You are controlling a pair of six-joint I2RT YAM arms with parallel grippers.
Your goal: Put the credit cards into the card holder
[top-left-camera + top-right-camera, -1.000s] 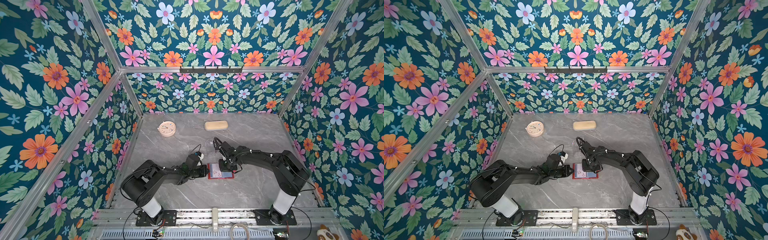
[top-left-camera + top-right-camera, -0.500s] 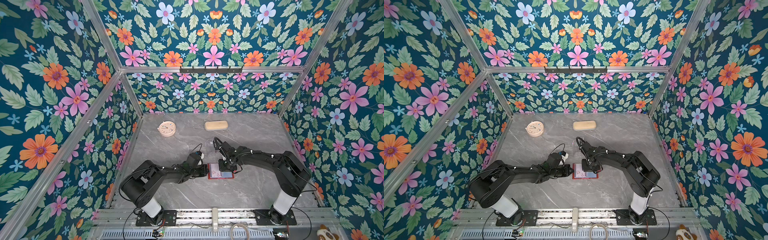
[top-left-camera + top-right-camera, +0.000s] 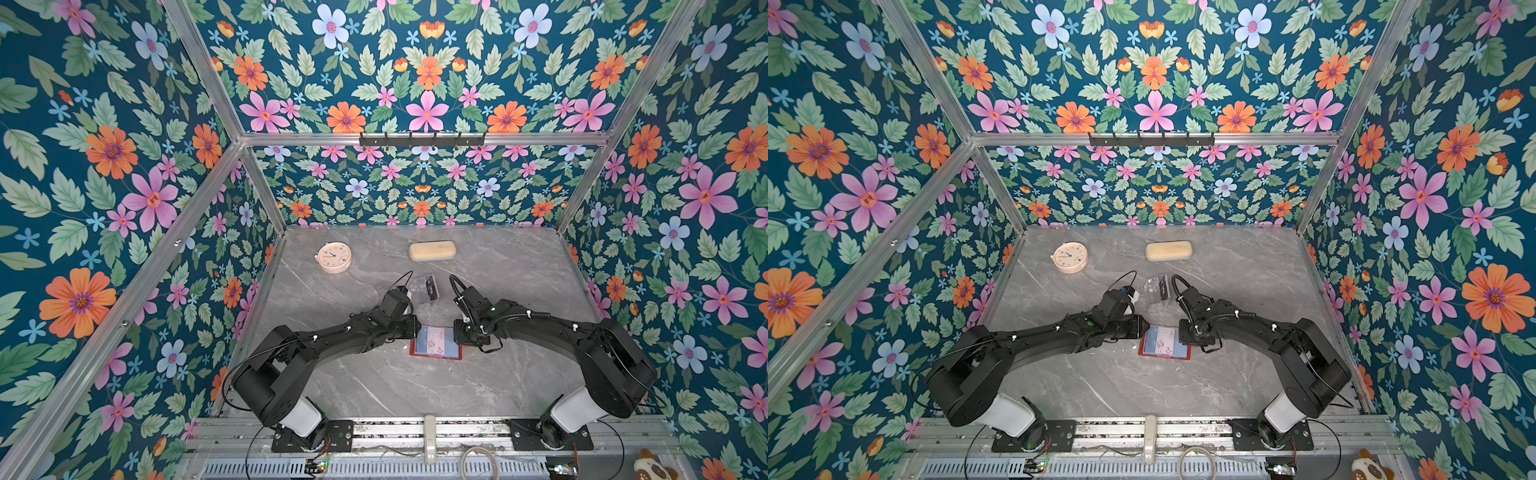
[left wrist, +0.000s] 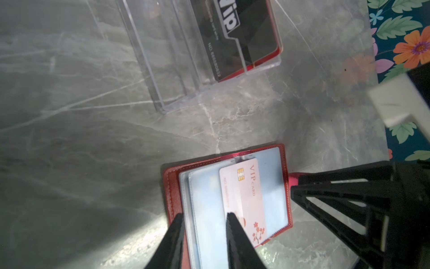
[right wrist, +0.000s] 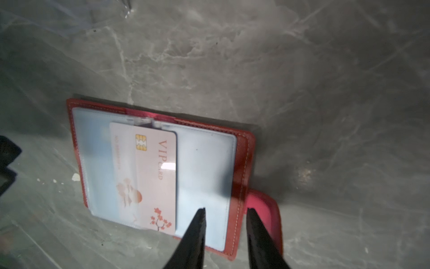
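Observation:
The red card holder (image 3: 428, 348) (image 5: 242, 163) lies open and flat on the grey table. A pale pink VIP card (image 4: 244, 198) (image 5: 149, 174) sits partly inside a clear sleeve, with one long edge sticking out. My left gripper (image 4: 204, 215) (image 3: 415, 328) is open over the holder's left edge. My right gripper (image 5: 226, 209) (image 3: 459, 332) is open over the right edge, beside the snap tab (image 5: 263, 209). Neither holds anything. A black Vip card (image 4: 239, 35) (image 3: 431, 286) stands in a clear acrylic stand (image 4: 174, 69), and a red card's edge (image 4: 267, 59) shows behind it.
A round pink clock (image 3: 333, 257) and a beige oblong case (image 3: 432, 250) lie near the back wall. Floral walls close in the table on three sides. The acrylic stand is just behind both grippers.
My left gripper's jaws have opened at the holder's left edge. The right gripper has moved a little to the right, and the holder stays where it was.

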